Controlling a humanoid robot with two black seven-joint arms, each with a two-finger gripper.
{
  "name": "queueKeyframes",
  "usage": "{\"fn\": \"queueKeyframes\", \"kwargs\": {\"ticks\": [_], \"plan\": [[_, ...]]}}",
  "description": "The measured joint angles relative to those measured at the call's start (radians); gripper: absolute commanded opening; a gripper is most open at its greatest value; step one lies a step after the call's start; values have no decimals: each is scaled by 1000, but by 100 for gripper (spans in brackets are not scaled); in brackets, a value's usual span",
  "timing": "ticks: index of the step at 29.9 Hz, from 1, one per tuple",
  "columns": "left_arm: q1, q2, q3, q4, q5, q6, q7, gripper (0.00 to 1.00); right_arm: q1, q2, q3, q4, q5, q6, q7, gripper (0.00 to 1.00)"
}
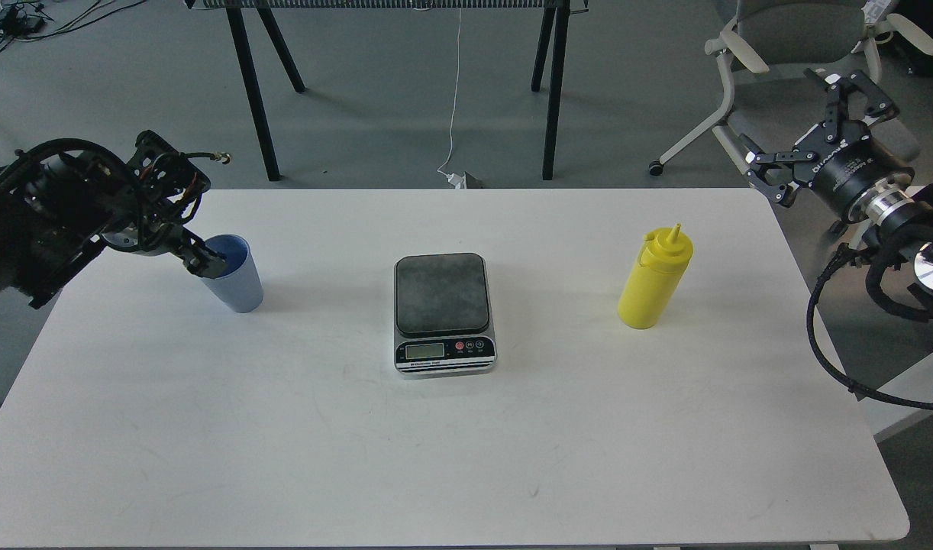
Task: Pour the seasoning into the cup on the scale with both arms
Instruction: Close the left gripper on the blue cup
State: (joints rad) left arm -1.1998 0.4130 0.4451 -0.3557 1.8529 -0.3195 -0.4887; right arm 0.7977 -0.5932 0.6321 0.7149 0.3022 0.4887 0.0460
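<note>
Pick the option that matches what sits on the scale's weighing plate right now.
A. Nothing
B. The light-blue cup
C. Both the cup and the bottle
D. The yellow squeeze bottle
A: the dark weighing plate of the scale is bare; the cup stands on the table to its left by the left gripper, and the seasoning bottle stands on the table to its right.

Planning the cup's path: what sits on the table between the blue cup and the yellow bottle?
Only the scale lies between the cup and the seasoning bottle; the head view shows bare table otherwise.
</note>
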Motion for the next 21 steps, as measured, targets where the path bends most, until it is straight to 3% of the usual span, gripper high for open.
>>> {"fn": "queueKeyframes", "kwargs": {"ticks": [7,21], "plan": [[1,-3,-1,0,-1,-1,0,93,-1,-1,0,0,0,0,0,99],[21,-50,4,63,-24,0,0,77,-9,0,2,0,0,0,0,99]]}}
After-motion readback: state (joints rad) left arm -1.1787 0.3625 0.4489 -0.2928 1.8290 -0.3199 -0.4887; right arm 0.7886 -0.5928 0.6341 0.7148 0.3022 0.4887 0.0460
